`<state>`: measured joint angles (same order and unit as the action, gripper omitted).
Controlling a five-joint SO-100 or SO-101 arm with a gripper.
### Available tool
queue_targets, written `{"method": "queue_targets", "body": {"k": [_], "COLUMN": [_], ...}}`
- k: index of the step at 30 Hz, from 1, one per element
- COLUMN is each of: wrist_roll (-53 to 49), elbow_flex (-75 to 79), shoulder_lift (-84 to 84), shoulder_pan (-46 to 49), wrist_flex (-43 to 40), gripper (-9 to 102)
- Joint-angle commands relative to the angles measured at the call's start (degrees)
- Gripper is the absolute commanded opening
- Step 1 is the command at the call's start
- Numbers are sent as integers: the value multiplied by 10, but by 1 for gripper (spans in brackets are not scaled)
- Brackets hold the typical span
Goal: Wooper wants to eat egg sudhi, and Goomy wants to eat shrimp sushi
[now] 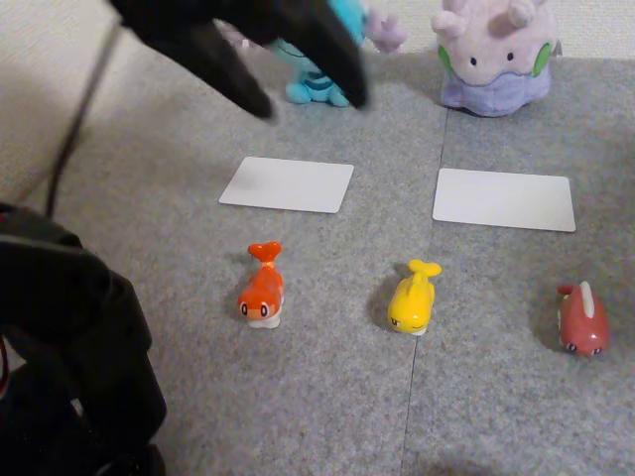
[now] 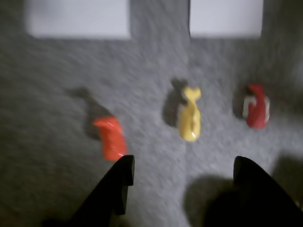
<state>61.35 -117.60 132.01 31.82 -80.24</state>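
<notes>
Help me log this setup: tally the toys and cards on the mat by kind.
Plush toys: 2 (Wooper, Goomy)
Fish figures: 3 (orange, yellow, dark red)
White cards: 2 ()
Total: 7

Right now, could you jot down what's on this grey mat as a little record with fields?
surface: grey carpet mat
blue plush: Wooper at the back, partly hidden by the arm
lilac plush: Goomy at the back right
cards: two white cards, left white card before Wooper, right white card before Goomy
front row in the other view: shrimp sushi left, egg sudhi middle, dark red figure right
gripper: jaws open, holding nothing, above the mat
</notes>
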Motion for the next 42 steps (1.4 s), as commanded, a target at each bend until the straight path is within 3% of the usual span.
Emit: {"method": "queue_targets", "body": {"k": [1, 11, 27, 34, 42], "wrist_roll": [-40, -69, -109, -100, -75], "elbow_flex": [27, 27, 26, 29, 35], "shoulder_lift": [-105, -337, -470, -480, -476], "shoulder_pan": [49, 91, 155, 150, 142], "wrist_flex": [33, 146, 231, 237, 207], "gripper": [25, 25, 22, 7, 5]}}
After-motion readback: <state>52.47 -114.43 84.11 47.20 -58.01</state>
